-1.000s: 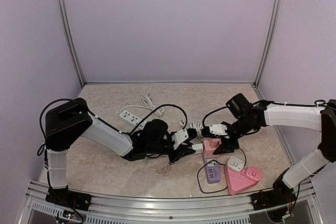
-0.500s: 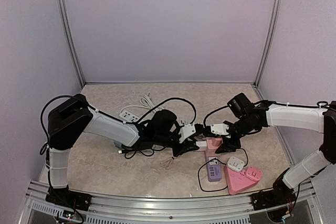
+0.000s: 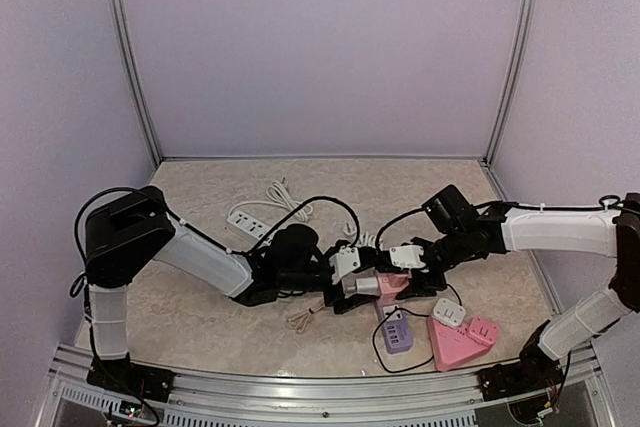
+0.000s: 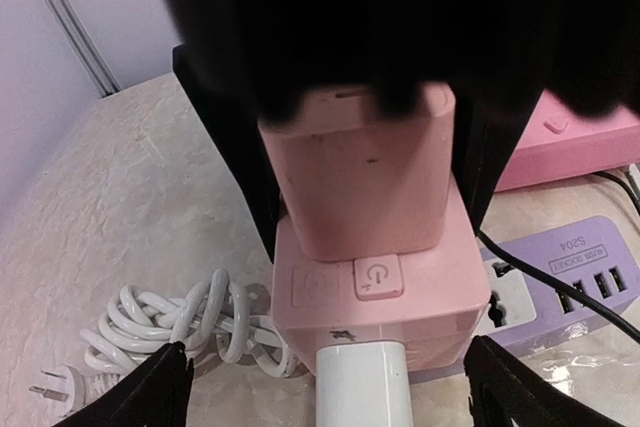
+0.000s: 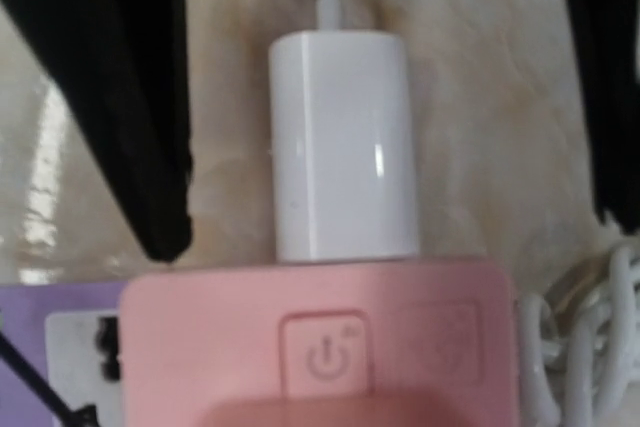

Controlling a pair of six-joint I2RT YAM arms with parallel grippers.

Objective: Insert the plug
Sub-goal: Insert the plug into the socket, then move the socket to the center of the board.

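A white plug [image 4: 362, 387] sits with its front end in the side of a pink socket cube [image 4: 375, 277]. My left gripper [image 4: 335, 392] is open, and its black fingertips [image 4: 160, 392] stand well apart on either side of the plug without touching it. In the top view the left gripper [image 3: 350, 282] is just left of the cube [image 3: 393, 284]. The right gripper [image 3: 415, 262] reaches in from the right, shut on the cube's top part. In the right wrist view the plug [image 5: 345, 147] points into the cube [image 5: 320, 347].
A purple power strip [image 3: 394, 333] with a black cord lies just in front of the cube. A pink triangular socket [image 3: 458, 342] and a small white adapter [image 3: 447, 313] lie at the front right. A white power strip [image 3: 250, 220] and a coiled white cable [image 4: 170, 327] lie to the left.
My left gripper has opened and let go of the white plug, which stays in the pink cube. The right gripper and the cube shifted slightly left and nearer.
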